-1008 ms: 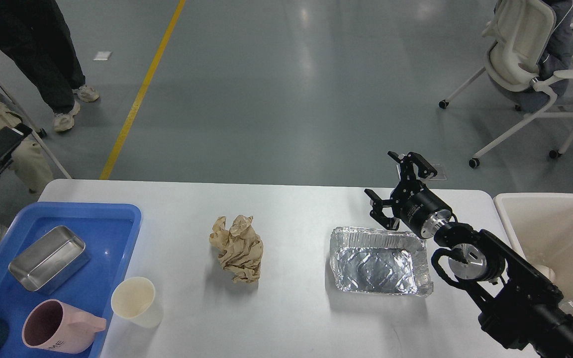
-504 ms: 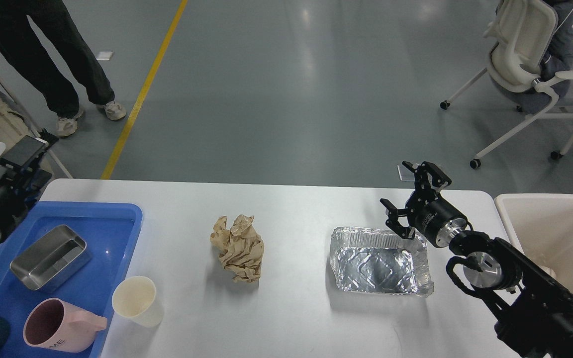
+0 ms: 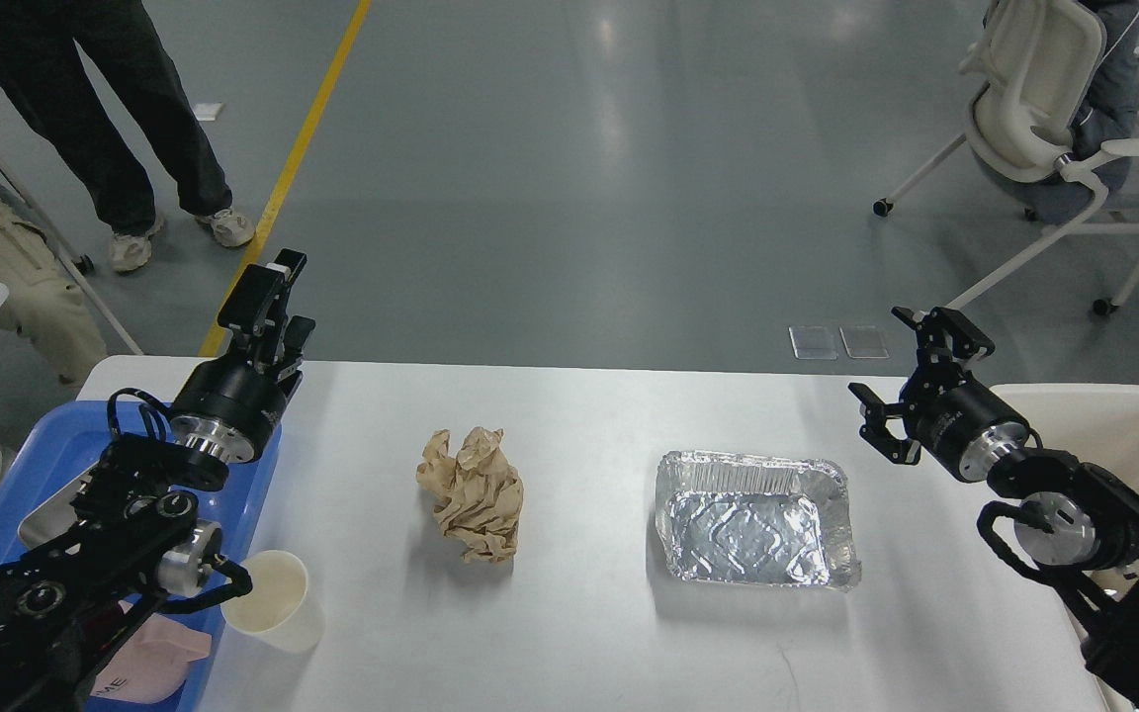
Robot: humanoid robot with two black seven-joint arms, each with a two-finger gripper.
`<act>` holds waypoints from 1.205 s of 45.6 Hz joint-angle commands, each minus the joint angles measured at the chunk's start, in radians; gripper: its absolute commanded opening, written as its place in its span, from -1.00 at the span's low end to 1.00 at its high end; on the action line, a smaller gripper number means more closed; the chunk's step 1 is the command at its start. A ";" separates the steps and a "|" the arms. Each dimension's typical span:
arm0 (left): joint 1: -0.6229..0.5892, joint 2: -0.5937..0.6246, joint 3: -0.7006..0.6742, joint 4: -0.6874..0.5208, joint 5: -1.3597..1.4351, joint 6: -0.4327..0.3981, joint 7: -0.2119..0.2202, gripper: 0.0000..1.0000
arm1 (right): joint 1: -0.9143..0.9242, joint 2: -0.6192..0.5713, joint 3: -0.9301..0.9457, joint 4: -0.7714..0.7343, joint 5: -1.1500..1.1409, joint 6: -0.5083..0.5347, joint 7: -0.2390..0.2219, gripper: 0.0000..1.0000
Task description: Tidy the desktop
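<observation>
Nothing picked up yet, so we're between grabs on the desktop (image 3: pixel 589 633). Nearest, a paper cup (image 3: pixel 273 601) sits just below our left gripper (image 3: pixel 273 302), whose fingers look nearly together. The foil tray (image 3: pixel 755 519) lies left of our right gripper (image 3: pixel 911 381), jaws wide, with the paper wad (image 3: pixel 471 492) between both. Next, we'd guess, reach down for one.

A: What is different on the left?
B: The left hand (image 3: pixel 273 297) now reaches up over the far left corner of the desk (image 3: pixel 589 613), above the blue tray (image 3: pixel 45 450); earlier it sat at the frame's edge.

A: And the right?
B: The right hand (image 3: pixel 916 381) is now off the foil tray (image 3: pixel 757 522), out toward the cream bin (image 3: pixel 1123 435), fingers spread.
</observation>
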 commanded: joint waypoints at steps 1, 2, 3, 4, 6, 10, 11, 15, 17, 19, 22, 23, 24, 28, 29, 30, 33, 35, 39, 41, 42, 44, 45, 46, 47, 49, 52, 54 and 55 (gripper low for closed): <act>0.000 -0.111 -0.100 0.086 -0.008 -0.002 -0.006 0.93 | 0.005 -0.033 -0.001 0.005 -0.001 0.002 0.001 1.00; 0.001 -0.125 -0.115 0.088 -0.011 -0.002 -0.006 0.93 | 0.008 -0.040 -0.001 0.005 0.000 0.002 0.001 1.00; 0.003 -0.136 -0.128 0.088 -0.015 -0.001 -0.004 0.94 | 0.010 -0.046 -0.001 0.005 -0.001 0.002 0.001 1.00; 0.008 -0.143 -0.135 0.089 -0.018 -0.001 -0.001 0.94 | 0.011 -0.054 -0.001 0.005 -0.001 0.002 0.001 1.00; 0.017 -0.147 -0.134 0.092 -0.029 -0.004 0.010 0.94 | 0.014 -0.068 -0.001 0.007 -0.001 0.002 0.001 1.00; 0.018 -0.142 -0.129 0.112 -0.047 -0.016 0.055 0.94 | 0.017 -0.097 -0.001 0.010 -0.001 0.002 0.001 1.00; 0.017 -0.142 -0.128 0.121 -0.054 -0.021 0.080 0.94 | 0.017 -0.106 -0.001 0.013 -0.001 0.002 0.001 1.00; 0.012 -0.139 -0.141 0.176 -0.092 -0.058 0.218 0.94 | 0.019 -0.152 -0.004 0.021 -0.001 0.000 -0.001 1.00; 0.014 -0.143 -0.148 0.203 -0.116 -0.067 0.258 0.94 | 0.022 -0.175 -0.010 0.025 -0.001 0.000 -0.001 1.00; 0.011 -0.147 -0.149 0.215 -0.141 -0.067 0.278 0.94 | 0.024 -0.197 -0.012 0.028 -0.001 0.000 -0.001 1.00; 0.014 -0.148 -0.148 0.215 -0.175 -0.067 0.283 0.94 | 0.024 -0.227 -0.012 0.031 0.000 0.002 -0.003 1.00; 0.014 -0.148 -0.148 0.215 -0.186 -0.067 0.284 0.94 | 0.024 -0.234 -0.012 0.033 0.000 0.003 -0.003 1.00; 0.014 -0.148 -0.146 0.215 -0.192 -0.067 0.283 0.94 | 0.025 -0.241 -0.010 0.033 0.000 0.005 -0.003 1.00; 0.014 -0.148 -0.139 0.215 -0.196 -0.067 0.281 0.94 | 0.028 -0.257 -0.009 0.033 0.000 0.012 -0.001 1.00; 0.012 -0.147 -0.135 0.215 -0.195 -0.068 0.275 0.94 | 0.034 -0.261 -0.009 0.033 0.000 0.012 -0.001 1.00; 0.014 -0.144 -0.134 0.215 -0.193 -0.070 0.269 0.94 | 0.036 -0.264 -0.009 0.034 0.000 0.014 -0.001 1.00; 0.012 -0.139 -0.134 0.213 -0.189 -0.071 0.260 0.94 | 0.040 -0.267 -0.010 0.035 0.000 0.014 0.001 1.00; 0.012 -0.136 -0.140 0.215 -0.189 -0.070 0.254 0.94 | 0.042 -0.269 -0.010 0.036 -0.001 0.014 0.001 1.00; 0.012 -0.113 -0.143 0.209 -0.189 -0.073 0.258 0.94 | 0.044 -0.281 -0.014 0.056 -0.006 0.028 0.020 1.00; 0.011 -0.090 -0.143 0.207 -0.189 -0.085 0.261 0.94 | 0.039 -0.298 -0.015 0.083 -0.020 0.049 0.036 1.00; 0.011 -0.079 -0.145 0.204 -0.189 -0.094 0.263 0.94 | 0.036 -0.309 -0.017 0.102 -0.032 0.058 0.042 1.00; 0.012 -0.061 -0.148 0.200 -0.189 -0.114 0.263 0.94 | 0.031 -0.335 -0.017 0.142 -0.064 0.074 0.051 1.00; 0.012 -0.056 -0.149 0.200 -0.190 -0.123 0.263 0.94 | 0.028 -0.345 -0.018 0.163 -0.086 0.077 0.054 1.00; 0.012 -0.051 -0.151 0.198 -0.190 -0.130 0.264 0.94 | 0.025 -0.353 -0.020 0.185 -0.106 0.078 0.056 1.00; 0.012 -0.047 -0.151 0.198 -0.190 -0.134 0.263 0.94 | 0.022 -0.359 -0.023 0.206 -0.127 0.078 0.060 1.00; 0.012 -0.044 -0.151 0.198 -0.190 -0.136 0.260 0.94 | 0.013 -0.375 -0.043 0.248 -0.167 0.078 0.062 1.00; 0.014 -0.041 -0.152 0.197 -0.189 -0.136 0.260 0.94 | 0.008 -0.422 -0.084 0.324 -0.216 0.075 0.062 1.00; 0.017 -0.041 -0.151 0.192 -0.189 -0.136 0.255 0.94 | 0.007 -0.463 -0.104 0.363 -0.239 0.071 0.062 1.00; 0.018 -0.041 -0.151 0.190 -0.189 -0.136 0.255 0.94 | 0.005 -0.485 -0.110 0.376 -0.250 0.071 0.062 1.00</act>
